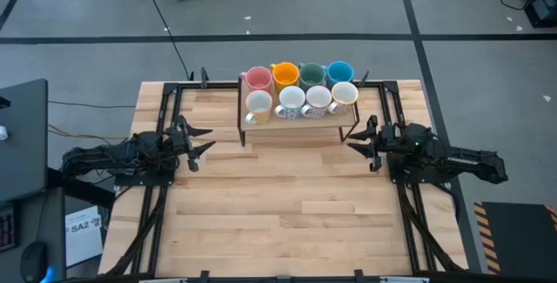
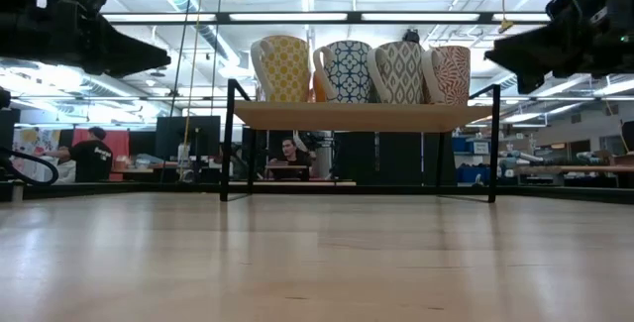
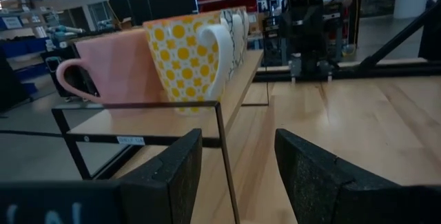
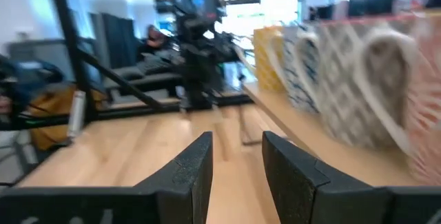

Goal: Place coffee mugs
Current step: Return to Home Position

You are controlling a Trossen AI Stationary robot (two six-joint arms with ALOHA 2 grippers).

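Observation:
Eight mugs stand upright in two rows on a small wooden shelf with a black wire frame (image 1: 300, 117) at the table's far middle. The back row is pink (image 1: 258, 77), orange (image 1: 285, 74), dark green (image 1: 312, 75) and bright blue (image 1: 339, 71). The front row holds patterned white mugs: yellow-dotted (image 2: 280, 67), blue (image 2: 346, 70), grey (image 2: 398, 71) and red (image 2: 448, 73). My left gripper (image 1: 203, 140) hovers open just left of the shelf. My right gripper (image 1: 355, 140) hovers open just right of it. Each holds nothing.
The shelf's black wire legs (image 3: 226, 155) stand on the table close ahead of each gripper. The wide wooden tabletop (image 1: 287, 213) lies bare on the near side. Black frame rails (image 1: 165, 100) run along the table's left and right sides. People sit at desks in the room beyond.

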